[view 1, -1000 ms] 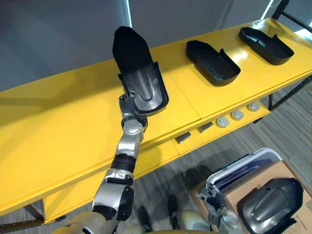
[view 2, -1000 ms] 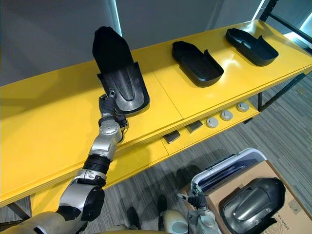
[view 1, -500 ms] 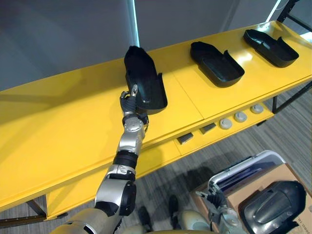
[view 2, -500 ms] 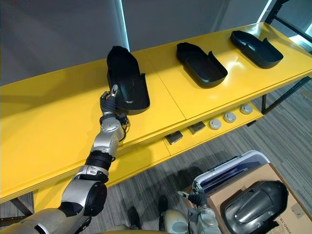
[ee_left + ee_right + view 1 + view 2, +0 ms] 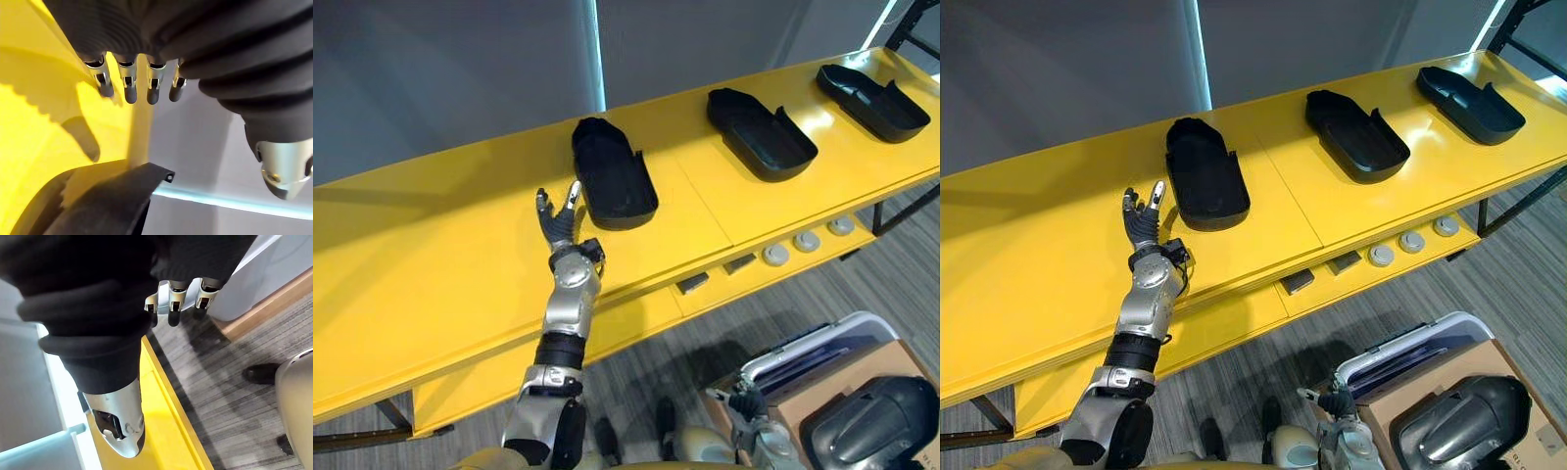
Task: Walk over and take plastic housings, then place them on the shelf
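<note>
Looking down from the head cameras, the left hand is up over the yellow shelf with its fingers straight and fanned out, holding nothing. It sits just beside the nearest black plastic housing, off the housing's left edge, with a sliver of yellow between them, so no contact.

That housing lies flat on the shelf, open side up. Two more of the same kind lie further along to the right, a middle housing and a far housing, all well apart.

The right hand hangs low by the floor at the lower right. Its fingers are loose and not wrapped round anything.

Containers: a cardboard box at the lower right has one glossy dark housing in it, rounded side up. A pale plastic bin sits right next to it; can't tell what's inside.

The head views also catch the lower ledge with round grey parts and small dark blocks. The left wrist view gives the close look: one end of the nearest housing, apart from the fingertips.
</note>
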Motion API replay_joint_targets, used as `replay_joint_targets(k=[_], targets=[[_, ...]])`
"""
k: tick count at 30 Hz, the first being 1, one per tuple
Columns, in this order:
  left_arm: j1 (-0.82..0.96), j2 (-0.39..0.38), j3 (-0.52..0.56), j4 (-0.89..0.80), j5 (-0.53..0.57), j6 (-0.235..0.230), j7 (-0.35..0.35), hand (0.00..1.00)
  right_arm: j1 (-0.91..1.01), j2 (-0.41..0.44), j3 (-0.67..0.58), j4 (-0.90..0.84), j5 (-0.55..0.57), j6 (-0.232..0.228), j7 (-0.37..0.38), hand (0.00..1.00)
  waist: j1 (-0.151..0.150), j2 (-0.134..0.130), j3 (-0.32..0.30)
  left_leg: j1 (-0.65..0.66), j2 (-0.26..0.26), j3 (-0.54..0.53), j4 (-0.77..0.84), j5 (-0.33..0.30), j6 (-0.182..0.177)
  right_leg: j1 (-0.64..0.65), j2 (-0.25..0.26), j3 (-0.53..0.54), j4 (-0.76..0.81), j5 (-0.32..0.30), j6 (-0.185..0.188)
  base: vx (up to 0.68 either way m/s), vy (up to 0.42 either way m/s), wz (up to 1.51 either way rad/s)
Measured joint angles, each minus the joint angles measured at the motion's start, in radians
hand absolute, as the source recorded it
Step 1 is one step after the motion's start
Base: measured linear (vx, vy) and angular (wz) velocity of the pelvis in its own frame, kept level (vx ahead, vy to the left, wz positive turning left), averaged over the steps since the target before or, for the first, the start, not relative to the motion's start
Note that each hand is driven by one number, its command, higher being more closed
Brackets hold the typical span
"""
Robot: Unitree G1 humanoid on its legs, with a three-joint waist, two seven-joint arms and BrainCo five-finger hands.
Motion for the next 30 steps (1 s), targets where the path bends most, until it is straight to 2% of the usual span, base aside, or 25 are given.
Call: replay_joint_targets(k=[3, 4, 8, 10, 13, 17, 23, 30], targets=[[0.080, -0.001, -0.056, -0.123, 0.088, -0.003, -0.011, 0.00, 0.011, 0.001, 0.000, 0.010, 0.000, 0.000, 0.001, 0.00, 0.019, 0.003, 0.000, 0.010, 0.002, -0.006, 0.000, -0.003, -0.002, 0.016, 0.002, -0.001, -0.010, 0.000, 0.000, 0.01, -0.001, 0.01], [0.115, 0.000, -0.085, -0.164, 0.113, -0.006, -0.028, 1.00, 0.016, 0.001, 0.000, 0.011, 0.000, 0.000, 0.002, 0.00, 0.023, 0.005, 0.001, 0.011, 0.003, -0.008, 0.001, -0.004, -0.004, 0.020, 0.004, -0.002, -0.014, 0.001, -0.001, 0.00, 0.000, 0.00], [0.225, 0.040, -0.188, -0.240, 0.178, -0.048, -0.104, 1.00, 0.014, 0.000, 0.000, 0.012, 0.003, -0.007, 0.006, 0.00, 0.031, 0.015, 0.001, 0.010, 0.006, -0.012, 0.001, -0.006, -0.007, 0.022, 0.006, -0.005, -0.018, 0.001, -0.001, 0.00, -0.004, 0.02], [0.266, 0.058, -0.249, -0.253, 0.189, -0.067, -0.178, 1.00, 0.012, 0.000, 0.000, 0.024, 0.008, -0.011, 0.009, 0.00, 0.034, 0.019, 0.000, 0.008, 0.007, -0.012, 0.001, -0.007, -0.008, 0.021, 0.007, -0.005, -0.021, 0.001, -0.001, 0.00, 0.000, 0.00], [0.279, 0.072, -0.282, -0.252, 0.221, -0.090, -0.238, 1.00, 0.009, -0.003, -0.001, 0.046, 0.008, -0.012, 0.015, 0.00, 0.042, 0.020, 0.000, 0.006, 0.007, -0.011, -0.001, -0.007, -0.008, 0.021, 0.009, -0.004, -0.027, 0.004, 0.003, 0.01, -0.001, -0.01], [0.279, 0.118, -0.338, -0.229, 0.286, -0.114, -0.303, 1.00, 0.003, -0.005, 0.001, 0.050, 0.007, -0.012, 0.028, 0.00, 0.036, 0.022, -0.001, -0.001, 0.006, -0.010, -0.002, -0.007, -0.008, 0.018, 0.010, -0.001, -0.039, 0.011, 0.010, 0.00, 0.000, 0.00], [0.225, 0.138, -0.394, -0.076, 0.406, -0.113, -0.326, 1.00, -0.027, -0.005, 0.003, 0.051, 0.007, -0.022, 0.027, 0.00, 0.021, 0.023, -0.002, -0.019, -0.004, -0.007, -0.001, -0.005, -0.006, 0.012, 0.007, 0.008, -0.073, 0.039, 0.018, 0.00, 0.012, -0.02], [0.107, 0.141, -0.397, 0.055, 0.492, -0.067, -0.299, 1.00, -0.039, -0.009, 0.002, 0.050, 0.007, -0.025, 0.025, 0.00, 0.013, 0.024, -0.001, -0.038, -0.014, 0.010, -0.001, -0.003, -0.002, -0.012, 0.003, 0.037, -0.087, 0.066, 0.020, -0.03, 0.023, -0.10]])
